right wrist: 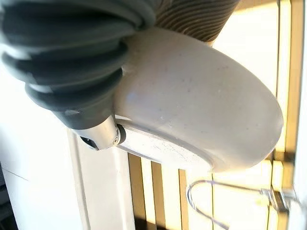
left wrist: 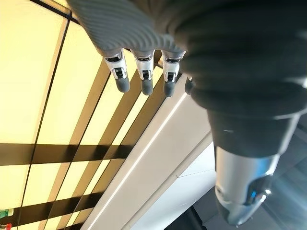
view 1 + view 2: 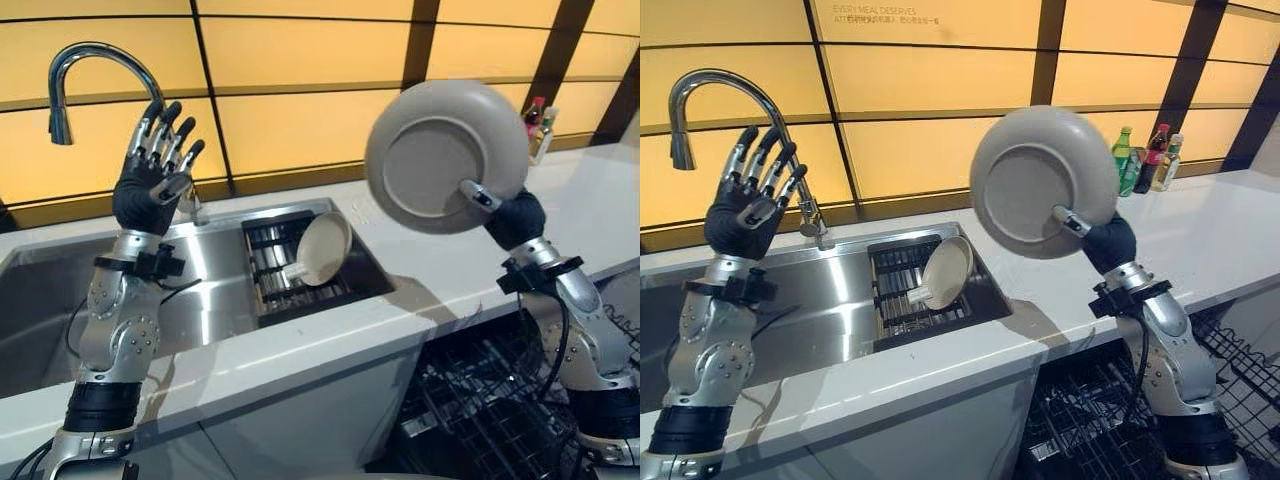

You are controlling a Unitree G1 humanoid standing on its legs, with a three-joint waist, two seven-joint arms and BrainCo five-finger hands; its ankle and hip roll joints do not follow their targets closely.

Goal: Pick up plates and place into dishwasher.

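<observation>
Seemingly pinched only at its rim by the right hand [image 3: 505, 210], the round grey ceramic plate [image 3: 445, 155] could slip and shatter; the left hand [image 3: 150, 185] is raised, fingers [image 3: 165, 125] spread.

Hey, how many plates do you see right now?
2. One plate is held up by the right hand above the counter; another plate leans in the sink rack. Others may be hidden.

Matt grey plate [image 3: 445, 155], brushed steel sink [image 3: 215, 270], glossy chrome tap [image 3: 85, 70]
</observation>
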